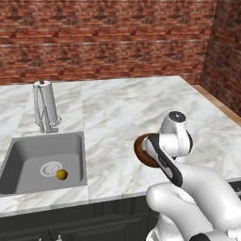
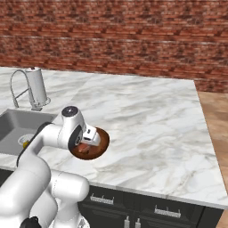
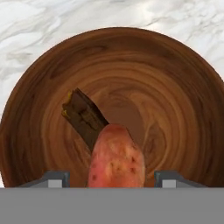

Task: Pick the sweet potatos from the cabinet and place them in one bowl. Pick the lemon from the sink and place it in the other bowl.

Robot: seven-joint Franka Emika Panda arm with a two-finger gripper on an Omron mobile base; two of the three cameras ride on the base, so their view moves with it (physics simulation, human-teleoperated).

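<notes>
- Wooden bowl (image 3: 175,87): on the marble desk (image 2: 147,116), right of the sink (image 1: 28,160).
- Sweet potato (image 3: 116,157): inside bowl, between spread fingers (image 3: 54,178), gaps showing.
- Lemon (image 1: 61,174): beside the sink's drain.

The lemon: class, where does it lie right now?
In the left base view the lemon lies on the floor of the sink, just beside the round white drain, on its right.

A white marble counter (image 1: 136,108) runs beneath a brick wall. Recessed into it at eight o'clock is the grey sink (image 1: 28,162); a paper towel roll (image 1: 45,106) stands at ten o'clock. The dark wooden bowl (image 2: 99,143) rests near the front edge, toward five o'clock.
</notes>
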